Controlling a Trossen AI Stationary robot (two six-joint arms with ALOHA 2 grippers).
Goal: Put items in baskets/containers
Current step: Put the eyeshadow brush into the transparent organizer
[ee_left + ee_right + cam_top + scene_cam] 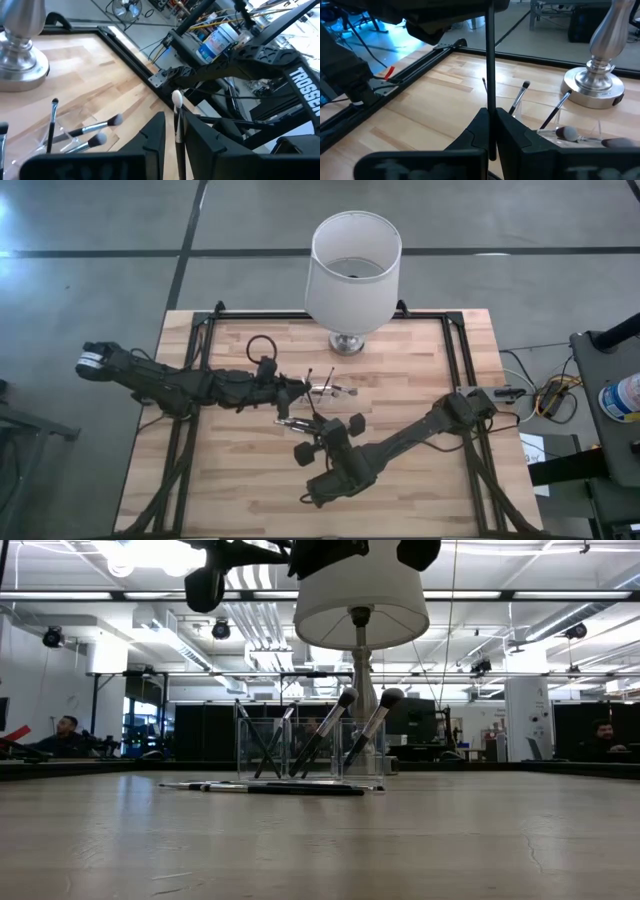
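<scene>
At the left gripper (176, 122), narrow fingers still slightly open around a slim brush (177, 100), pale tuft upward, shaft running down between the dark pads. Below it, the right gripper (491, 112), pinched tight on the same brush's thin black handle; looks like a handover in mid-air, judged from both claws at one stick. Both claws meet near the middle of the table (420, 480), just beside the clear holder (330, 390).

Outward from there: inside the holder, several brushes (345, 725) already leaning, heads up, crossing one another at slants. So partly done. Flat on the wood in front of the holder, at least two more dark sticks (270, 787), end to end or overlapping, hard to separate. Left to do, by this reckoning: dropping the held brush in, then fetching those lying ones.

Materials and shapes: holder of thin transparent plastic, box-like, low, straight walls, almost vanishing against the boards. Brushes pencil-thin, glossy black handles, short metallic collars, soft rounded tufts, some grey, one whitish. Tabletop of pale butcher-block strips, matte, framed by black metal rails. Behind the holder, a lamp with a wide white drum shade (355, 255) on a turned, polished metal base (347, 342), no part of the job.
</scene>
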